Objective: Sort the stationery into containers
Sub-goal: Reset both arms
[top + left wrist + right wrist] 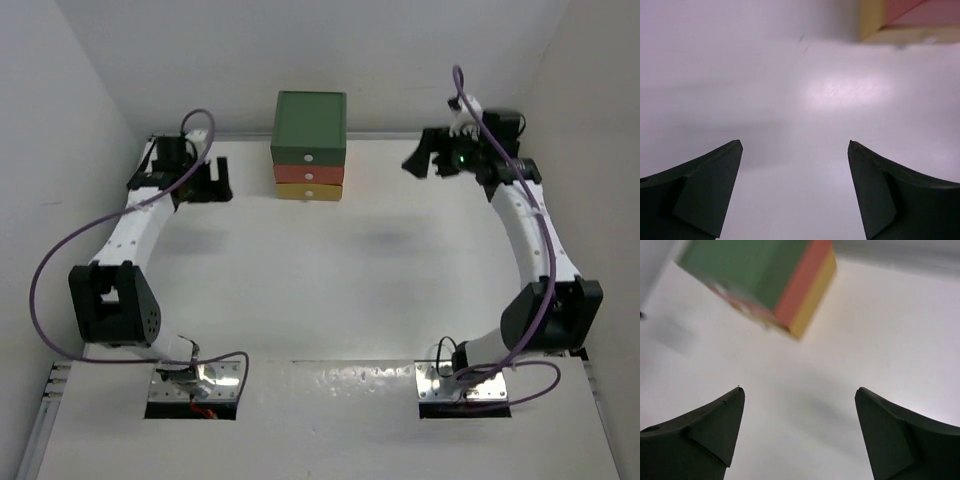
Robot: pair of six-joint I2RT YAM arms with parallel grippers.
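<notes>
Top external view: cabinet [310, 147] stands with all three drawers [309, 172] shut; no stationery shows outside it, so judge it stowed. Left gripper [214, 180] left of cabinet, right gripper [428, 160] right of it, both spread, holding nothing. Back both straight away, clear of knobs [310, 157].

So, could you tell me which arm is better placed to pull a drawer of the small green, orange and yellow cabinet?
Left, I think: the open left gripper sits low and close beside the green, orange and yellow cabinet, while the open right gripper hangs higher and farther from it.
</notes>
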